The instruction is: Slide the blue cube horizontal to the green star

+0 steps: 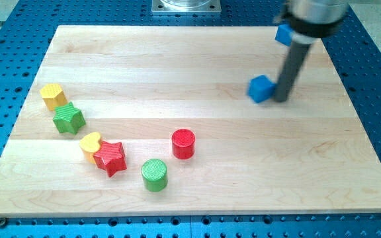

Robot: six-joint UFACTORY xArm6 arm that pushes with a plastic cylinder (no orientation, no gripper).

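Note:
The blue cube (260,88) lies on the wooden board (177,73), right of centre in the upper half. My tip (281,99) stands just to its right, touching or nearly touching its side. The green star (69,118) lies far off at the view's left, a little lower than the cube. The picture of the rod and cube is blurred by motion.
A second blue block (284,33) sits near the top edge, partly behind the rod. A yellow block (53,96) is above the green star. A yellow heart (90,143), red star (110,157), green cylinder (155,174) and red cylinder (183,143) lie lower down.

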